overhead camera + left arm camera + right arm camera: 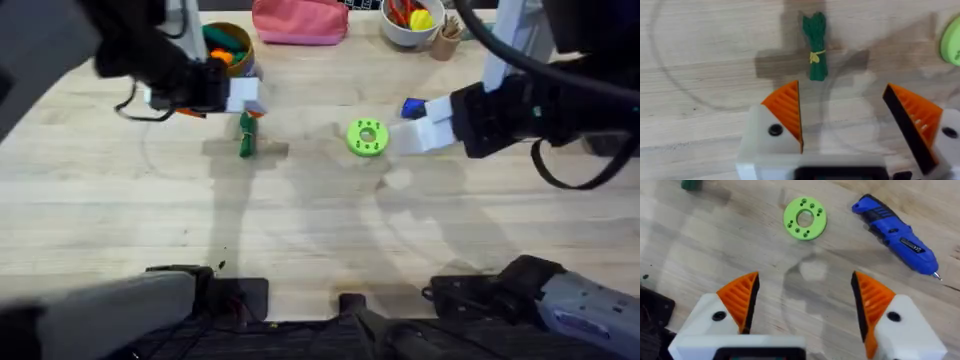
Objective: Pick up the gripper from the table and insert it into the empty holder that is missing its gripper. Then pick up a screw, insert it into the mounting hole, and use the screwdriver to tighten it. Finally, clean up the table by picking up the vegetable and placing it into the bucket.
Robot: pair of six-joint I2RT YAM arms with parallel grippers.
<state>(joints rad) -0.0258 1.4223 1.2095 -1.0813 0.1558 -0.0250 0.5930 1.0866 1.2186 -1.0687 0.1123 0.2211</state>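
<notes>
The vegetable [815, 46] lies flat on the bench [300, 230], just short of the bucket [228, 45]. The left tool [842, 122] hangs over it, spread wide and empty. I'd drop straight down and pinch across the tied middle. The right tool [805, 305] gapes wide too, near the screwdriver [897, 233].

Left gripper [842, 120]: I see my orange ribbed pads [787, 107] spread wide apart, holding nothing.
Vegetable [815, 45]: flat on the wooden table [705, 75], beyond the pads, yellow tie around its middle.
Green disc [952, 41]: an edge, off to one side.
</notes>
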